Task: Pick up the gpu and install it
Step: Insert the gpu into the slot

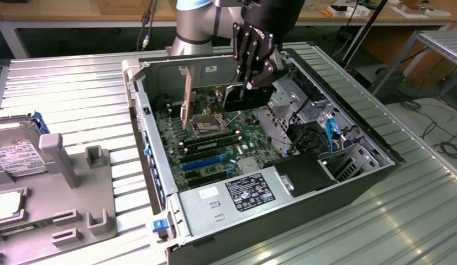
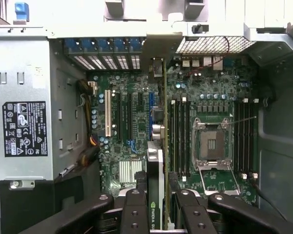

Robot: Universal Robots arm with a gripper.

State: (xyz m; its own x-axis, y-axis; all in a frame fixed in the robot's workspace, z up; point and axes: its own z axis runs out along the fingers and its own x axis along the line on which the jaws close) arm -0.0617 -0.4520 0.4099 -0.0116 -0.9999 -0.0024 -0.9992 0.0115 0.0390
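My gripper (image 1: pixel 252 83) reaches down into the open computer case (image 1: pixel 376 149) and is shut on the gpu (image 1: pixel 243 98). The gpu is a thin card with a black face and green board, held upright on its edge over the motherboard (image 1: pixel 236 138). Its silver bracket (image 1: pixel 187 94) points toward the case's rear wall. In the wrist view the gpu (image 2: pixel 163 126) shows edge-on between my fingers (image 2: pixel 135 214), and its bracket (image 2: pixel 158 48) is to the right of the rear slot openings. I cannot tell whether its lower edge touches a slot.
Memory sticks (image 2: pixel 178 136) and the CPU socket (image 2: pixel 212 144) lie close beside the card. The power supply (image 1: pixel 243 190) fills the case's near end. A hard drive (image 1: pixel 14 152) and a grey fixture (image 1: pixel 73 187) stand on the ribbed metal table at the exterior view's left.
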